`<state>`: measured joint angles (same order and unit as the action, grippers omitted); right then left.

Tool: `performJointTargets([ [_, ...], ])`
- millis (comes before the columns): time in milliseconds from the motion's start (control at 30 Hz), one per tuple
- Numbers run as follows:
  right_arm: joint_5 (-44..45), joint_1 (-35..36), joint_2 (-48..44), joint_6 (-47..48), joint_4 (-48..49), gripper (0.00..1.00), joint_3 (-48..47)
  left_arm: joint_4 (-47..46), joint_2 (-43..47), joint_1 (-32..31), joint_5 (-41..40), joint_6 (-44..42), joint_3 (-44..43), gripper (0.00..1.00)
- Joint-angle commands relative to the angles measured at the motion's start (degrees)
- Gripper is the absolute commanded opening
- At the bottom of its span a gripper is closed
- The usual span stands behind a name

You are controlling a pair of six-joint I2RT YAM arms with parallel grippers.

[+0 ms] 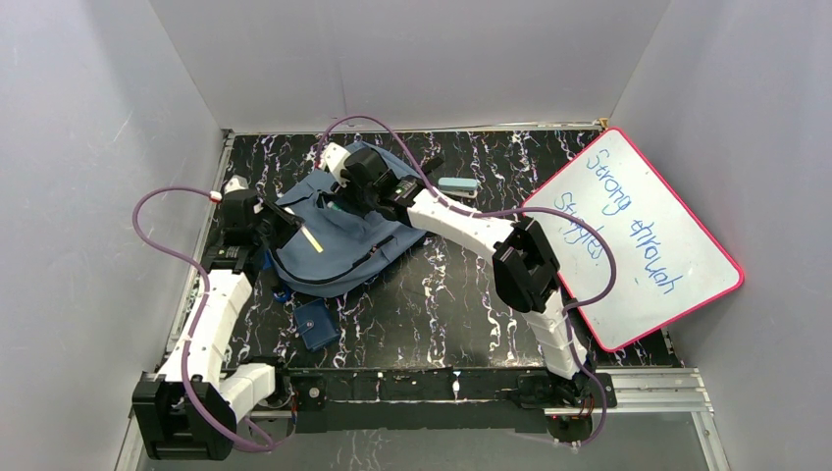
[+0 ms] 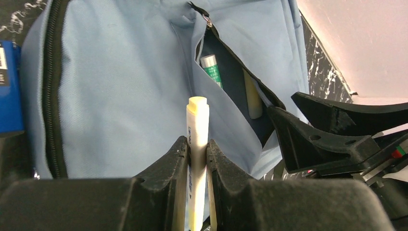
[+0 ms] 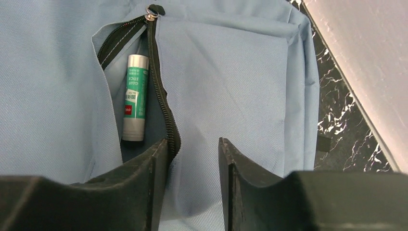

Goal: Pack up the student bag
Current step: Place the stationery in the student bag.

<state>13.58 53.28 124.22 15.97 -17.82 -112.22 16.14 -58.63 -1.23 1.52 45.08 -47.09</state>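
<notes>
Black marbled bench (image 1: 442,294) between plain grey walls carries the student bag (image 1: 334,231), which lies flat at the far left with its front pocket (image 2: 231,82) unzipped.

The bag looks soft, light and floppy. It would likely sag and slide if pulled, so the stiffer zipper lip of the pocket seems the best place to hold it.

The left hand (image 2: 197,143) is clamped on a pale yellow highlighter (image 2: 197,120), tip pointing past the pocket mouth. The right hand (image 3: 192,144) has its fingers apart over the bag, one right beside the zipper lip.

A green glue stick (image 3: 133,101) already lies inside the pocket. The right hand crowds the opening, which is narrow. A small dark-blue pouch (image 1: 316,324) lies near the bag, and a whiteboard (image 1: 638,235) leans well apart on the right.
</notes>
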Motion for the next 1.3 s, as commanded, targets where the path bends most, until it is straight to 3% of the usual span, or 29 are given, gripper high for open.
performJointTargets([
  [0, 2.3, -0.1, -1.0, 0.6, 5.5, 0.44, -0.6, -5.1, -1.2, 0.4, 4.1, 2.1, 1.7, 0.00],
  [200, -1.0, 0.0, -2.1, -2.2, 5.3, 0.13, -0.5, -14.3, -4.9, 0.4, 6.6, 6.4, 2.6, 0.00],
  [433, -2.5, -0.1, -3.0, -7.0, 5.3, 0.01, -0.1, -23.7, -9.3, 0.4, 6.4, 16.2, 3.5, 0.00],
  [900, -4.8, -0.1, -7.8, -15.2, 11.9, 0.00, 5.2, -27.9, -15.7, 0.1, 1.1, 25.7, 3.5, 0.00],
  [1267, -5.2, -0.1, -8.7, -18.6, 12.8, 0.00, 5.3, -29.2, -20.8, -5.6, -1.7, 27.4, 1.3, 0.00],
])
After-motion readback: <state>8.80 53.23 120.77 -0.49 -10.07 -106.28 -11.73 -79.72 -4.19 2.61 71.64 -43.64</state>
